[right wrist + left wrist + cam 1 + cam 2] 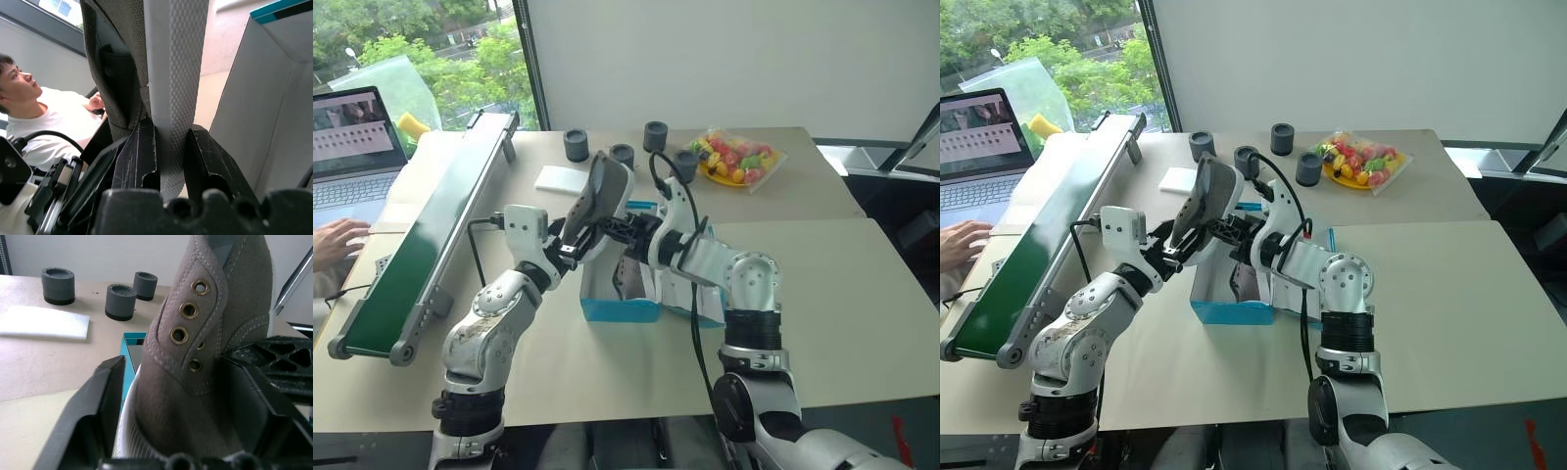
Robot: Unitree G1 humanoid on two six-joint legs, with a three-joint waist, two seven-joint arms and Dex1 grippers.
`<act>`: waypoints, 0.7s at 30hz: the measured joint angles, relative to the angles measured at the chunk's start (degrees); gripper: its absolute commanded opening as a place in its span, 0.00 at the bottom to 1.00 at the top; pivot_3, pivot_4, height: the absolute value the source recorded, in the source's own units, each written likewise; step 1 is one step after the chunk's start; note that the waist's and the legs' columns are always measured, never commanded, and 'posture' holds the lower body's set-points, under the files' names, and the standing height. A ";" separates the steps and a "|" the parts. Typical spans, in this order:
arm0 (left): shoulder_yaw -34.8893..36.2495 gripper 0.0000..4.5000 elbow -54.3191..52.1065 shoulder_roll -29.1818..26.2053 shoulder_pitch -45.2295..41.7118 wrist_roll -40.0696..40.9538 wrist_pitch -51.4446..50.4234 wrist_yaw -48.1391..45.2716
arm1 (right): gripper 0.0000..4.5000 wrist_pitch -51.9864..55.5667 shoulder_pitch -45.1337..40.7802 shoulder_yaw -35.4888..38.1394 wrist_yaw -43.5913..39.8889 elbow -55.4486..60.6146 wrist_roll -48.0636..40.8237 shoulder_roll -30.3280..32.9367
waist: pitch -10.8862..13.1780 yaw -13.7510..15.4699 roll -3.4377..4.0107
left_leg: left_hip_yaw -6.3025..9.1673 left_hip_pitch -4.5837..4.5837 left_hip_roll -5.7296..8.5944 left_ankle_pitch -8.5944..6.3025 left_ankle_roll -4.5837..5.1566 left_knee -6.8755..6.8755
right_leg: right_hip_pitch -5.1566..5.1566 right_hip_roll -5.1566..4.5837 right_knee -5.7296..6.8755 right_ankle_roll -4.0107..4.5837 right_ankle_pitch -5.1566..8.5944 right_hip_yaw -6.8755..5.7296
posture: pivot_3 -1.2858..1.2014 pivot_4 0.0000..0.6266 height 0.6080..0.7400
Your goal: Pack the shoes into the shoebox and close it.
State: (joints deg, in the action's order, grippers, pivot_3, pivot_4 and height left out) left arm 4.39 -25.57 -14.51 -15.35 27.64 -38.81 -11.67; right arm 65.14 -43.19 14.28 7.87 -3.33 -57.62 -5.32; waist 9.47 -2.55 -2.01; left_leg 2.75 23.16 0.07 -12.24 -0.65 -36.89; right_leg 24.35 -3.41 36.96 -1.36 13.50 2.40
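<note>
over table [822, 294], right jaws pinch shoe [603, 191], left jaws apart.

Grey-brown fabric sneaker [205, 357] with brass-coloured eyelets, pale stitching and a ribbed off-white sole. Bright blue cardboard shoebox [619, 309], white inside. Dark grey cylindrical blocks [577, 145]. Flat white pad [562, 178]. Green-surfaced conveyor belt [421, 245]. Red, yellow and green sweets in a clear bag [739, 157].

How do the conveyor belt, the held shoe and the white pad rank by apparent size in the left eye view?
1. conveyor belt
2. shoe, raised nearer the camera, so it may look bigger than it is
3. white pad
</note>
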 measured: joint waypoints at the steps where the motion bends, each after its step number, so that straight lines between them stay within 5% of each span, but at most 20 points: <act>1: 0.12 0.75 -0.58 -0.51 0.53 0.42 -0.16 -0.37 | 0.08 -0.30 -0.01 0.07 0.16 -0.27 0.00 0.00 | 0.00 -0.05 0.00 | 0.00 -0.01 -0.01 0.00 0.00 0.00 | 0.00 0.00 0.01 0.00 0.00 0.00 | 0.52 0.24 0.97; 12: 14.99 0.75 -9.56 -22.25 24.39 5.21 2.34 -19.74 | 0.08 1.05 -8.83 1.28 -0.30 -6.97 1.19 6.63 | 0.23 -0.73 0.35 | -0.02 -0.04 -0.02 0.00 0.00 0.03 | 0.01 0.01 -0.07 0.03 0.03 -0.03 | 0.52 0.24 0.97; 21: 14.91 0.75 -1.80 -30.70 22.48 2.08 12.78 -34.81 | 0.08 26.44 -26.57 -0.41 -1.58 -28.72 2.43 16.99 | 0.34 -0.06 0.47 | -0.08 0.09 -0.03 0.00 0.02 0.09 | 0.07 0.02 -0.23 0.07 0.03 -0.04 | 0.52 0.24 0.97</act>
State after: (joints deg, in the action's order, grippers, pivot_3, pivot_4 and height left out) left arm 19.30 -27.36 -45.21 7.13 29.72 -26.04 -46.48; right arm 91.58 -69.76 13.87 6.29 -32.05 -55.20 11.67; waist 9.82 -2.61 -1.53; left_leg 2.67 23.25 0.04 -12.25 -0.63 -36.80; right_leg 24.42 -3.39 36.73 -1.29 13.53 2.36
